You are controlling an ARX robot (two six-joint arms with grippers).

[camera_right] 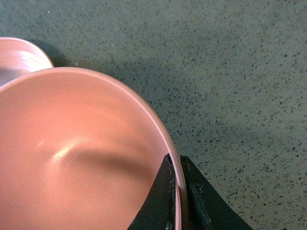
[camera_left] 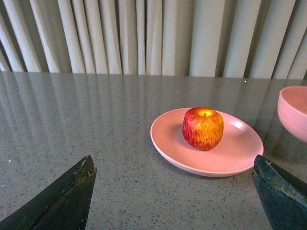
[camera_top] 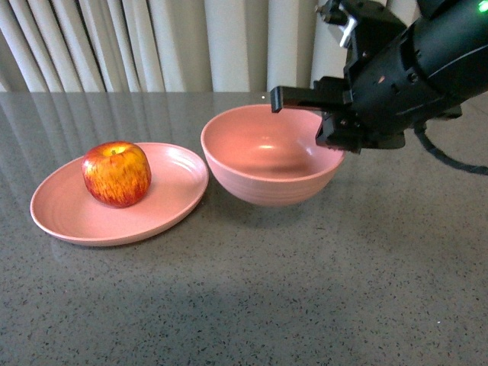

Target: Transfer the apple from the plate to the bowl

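The red apple (camera_top: 117, 174) with yellow streaks sits upright on the shallow pink plate (camera_top: 69, 217) at the left of the table. Beside it, just clear of the plate's rim, is the deep pink bowl (camera_top: 263, 164), empty. My right gripper (camera_top: 335, 133) is shut on the bowl's right rim; in the right wrist view its fingers (camera_right: 160, 201) pinch the bowl's wall (camera_right: 72, 158), one inside and one outside. My left gripper (camera_left: 175, 191) stands open, low over the table, short of the plate (camera_left: 230, 160) and the apple (camera_left: 203, 128). The bowl's edge (camera_left: 293, 112) shows at the far right of that view.
The grey speckled tabletop (camera_top: 305, 290) stretches bare in front of the dishes. Pale curtains (camera_top: 152, 42) hang behind the table's far edge. The black right arm (camera_top: 427, 61) reaches in from the upper right.
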